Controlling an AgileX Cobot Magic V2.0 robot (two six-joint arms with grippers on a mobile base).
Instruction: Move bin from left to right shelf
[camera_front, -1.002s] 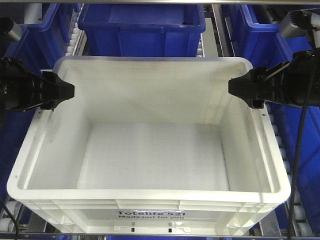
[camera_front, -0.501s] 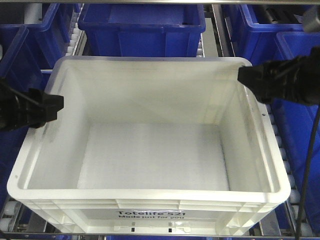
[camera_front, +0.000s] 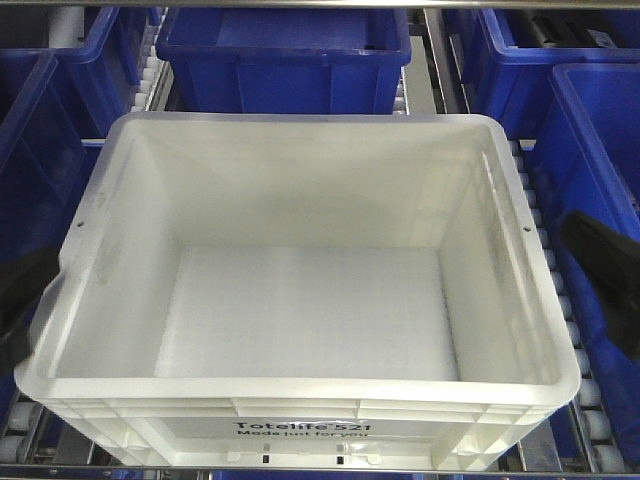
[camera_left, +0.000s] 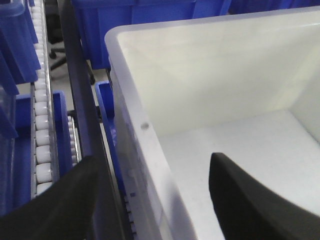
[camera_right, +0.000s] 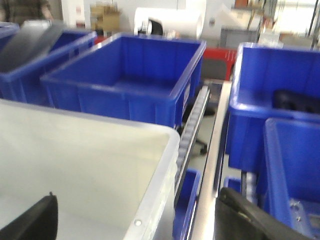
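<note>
1. The bin (camera_front: 300, 290) is a white crate sitting on the roller shelf (camera_front: 548, 262), open side up and empty. Its printed side faces the front edge of the shelf, and a blue crate (camera_front: 285, 55) stands just behind its far wall.

2. Its long axis runs left to right across the shelf, so the two short walls are the ones facing the arms, one each side.

3. The left claw (camera_left: 150, 200) is spread wide and straddles the bin's left wall: one finger (camera_left: 55, 200) hangs outside over the shelf's rollers, the other inside over the floor. Nothing is pinched; the wall stands in the gap, untouched as far as I can tell. From the front, only a dark tip (camera_front: 22, 300) shows low at the bin's left edge.

4. The right claw (camera_right: 135, 220) is likewise spread across the bin's right wall, one finger tip inside, the other outside above the shelf rail. It holds nothing.

5. Both arms sit about equally near, each beside its own short wall toward the front corners. The bin lies between them, so I judge the coming move to be backing both open claws away together, leaving it where it stands.
</note>
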